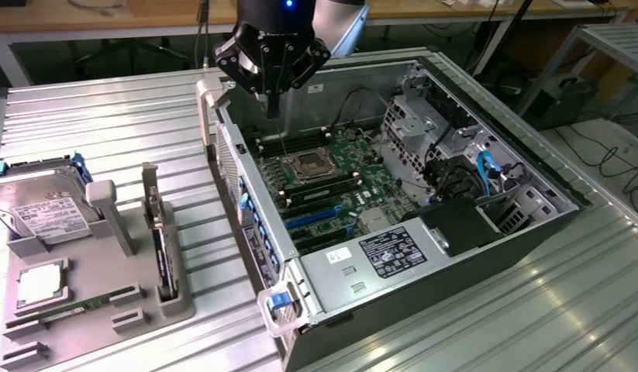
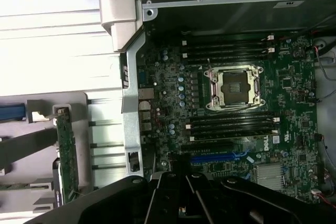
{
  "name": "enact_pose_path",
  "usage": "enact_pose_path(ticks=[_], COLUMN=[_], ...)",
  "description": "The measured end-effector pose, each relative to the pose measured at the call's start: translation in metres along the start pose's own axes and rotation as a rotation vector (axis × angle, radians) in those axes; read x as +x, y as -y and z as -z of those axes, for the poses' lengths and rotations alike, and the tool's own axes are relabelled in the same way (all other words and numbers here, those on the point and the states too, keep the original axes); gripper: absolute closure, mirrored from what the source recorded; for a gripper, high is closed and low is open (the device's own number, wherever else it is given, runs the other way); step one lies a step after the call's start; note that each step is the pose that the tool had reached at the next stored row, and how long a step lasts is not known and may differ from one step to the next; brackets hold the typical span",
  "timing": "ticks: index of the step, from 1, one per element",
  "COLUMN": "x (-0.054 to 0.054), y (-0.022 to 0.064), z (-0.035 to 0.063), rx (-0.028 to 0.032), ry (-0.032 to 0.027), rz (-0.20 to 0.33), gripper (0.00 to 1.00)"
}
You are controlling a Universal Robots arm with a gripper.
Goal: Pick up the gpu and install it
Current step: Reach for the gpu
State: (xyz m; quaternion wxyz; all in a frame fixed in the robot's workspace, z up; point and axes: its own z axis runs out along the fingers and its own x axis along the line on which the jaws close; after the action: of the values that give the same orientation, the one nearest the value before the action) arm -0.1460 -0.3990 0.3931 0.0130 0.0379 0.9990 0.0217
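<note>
A ribbed metal table (image 1: pixel 112 124) carries an open computer case (image 1: pixel 443 302) lying on its side, with a green motherboard (image 1: pixel 339 186) facing up inside. On the exterior view's left, a grey rack (image 1: pixel 99 203) sits on the table just beside the case.

The exterior view takes in the whole case, including the labelled power supply (image 1: pixel 396 252) at the near end, and the rack with a hard drive (image 1: pixel 39 213) and a memory stick (image 1: pixel 86 304). The wrist view looks straight down on the board. It shows the processor socket (image 2: pixel 234 86) between rows of dark memory slots, and blue slots (image 2: pixel 212 157) below them.

The gpu (image 1: pixel 163 260) stands on edge in a slot of the rack, outside the case and untouched. Its silver bracket rises at the far end. In the wrist view it appears as a narrow green strip.

The gripper (image 1: pixel 273 105) hangs above the far corner of the case, over the board just inside the case wall. It is clenched with its fingers together and carries nothing. A strip of bare table and the case wall separate it from the gpu.
</note>
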Motion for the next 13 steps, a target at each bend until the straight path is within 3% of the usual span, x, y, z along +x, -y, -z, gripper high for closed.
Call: enact_pose_path(ticks=[13], x=[0.0075], y=[0.0006], z=[-0.0002], rx=[0.0], ry=[0.0], rz=[0.0], gripper=[0.89])
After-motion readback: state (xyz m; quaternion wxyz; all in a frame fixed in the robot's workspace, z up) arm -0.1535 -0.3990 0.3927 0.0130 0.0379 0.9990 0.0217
